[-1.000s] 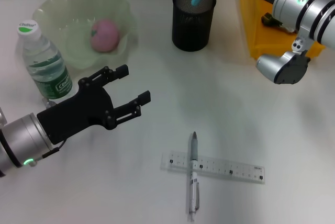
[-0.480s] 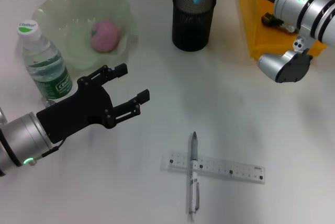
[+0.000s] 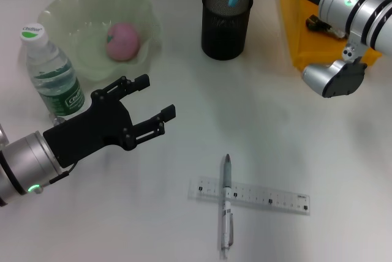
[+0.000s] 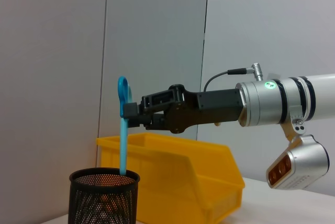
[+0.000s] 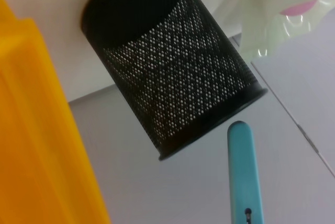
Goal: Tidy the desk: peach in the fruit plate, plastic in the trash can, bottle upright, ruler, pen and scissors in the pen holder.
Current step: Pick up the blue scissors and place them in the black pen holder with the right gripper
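Right end effector (image 4: 131,115) shut on blue scissors (image 4: 122,130), tips down just above black mesh pen holder (image 3: 226,22). Scissors light, stiff, smooth (could slip), pinched near handle end.

Left end effector (image 3: 144,106) wide open, holds nothing, hangs over worktop (image 3: 294,133) near bottle (image 3: 52,73).

Pen (image 3: 226,210) lies across clear ruler (image 3: 248,196). Ruler thin, flat, hard to pinch; pen best taken at middle.

Peach (image 3: 123,41) in fruit plate (image 3: 67,11).
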Robot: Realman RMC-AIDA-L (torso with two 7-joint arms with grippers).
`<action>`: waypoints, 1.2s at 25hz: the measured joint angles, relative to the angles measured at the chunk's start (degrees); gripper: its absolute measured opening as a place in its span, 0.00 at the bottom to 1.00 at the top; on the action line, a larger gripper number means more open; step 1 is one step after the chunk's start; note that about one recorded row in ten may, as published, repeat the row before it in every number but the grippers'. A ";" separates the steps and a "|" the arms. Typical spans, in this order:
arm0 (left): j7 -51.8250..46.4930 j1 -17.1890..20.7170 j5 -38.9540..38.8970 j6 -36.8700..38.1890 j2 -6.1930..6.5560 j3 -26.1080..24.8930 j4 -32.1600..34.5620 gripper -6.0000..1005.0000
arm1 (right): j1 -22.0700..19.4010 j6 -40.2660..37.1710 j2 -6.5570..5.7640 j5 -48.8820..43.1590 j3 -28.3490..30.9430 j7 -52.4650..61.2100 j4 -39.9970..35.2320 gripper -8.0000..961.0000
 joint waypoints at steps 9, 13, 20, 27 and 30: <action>0.00 -0.04 0.00 0.37 0.00 -0.03 -0.07 0.80 | -0.44 -0.79 0.00 -0.05 -0.62 -1.22 0.12 0.25; 0.00 -0.21 0.00 0.15 -0.05 0.02 -0.08 0.80 | -0.67 -2.17 0.00 -0.05 -0.69 -1.30 0.78 0.25; 0.00 -0.65 0.01 0.18 -0.06 -0.03 -0.51 0.80 | -0.78 -3.03 0.00 -0.05 -0.66 -1.30 0.95 0.25; 0.00 -0.65 0.00 0.51 0.00 -0.02 -0.52 0.80 | -0.78 -3.09 0.00 0.26 -0.59 -1.30 1.03 0.25; 0.00 -0.64 0.00 0.47 0.00 0.01 -0.52 0.80 | -0.78 -3.09 0.00 0.30 -0.54 -1.30 1.07 0.25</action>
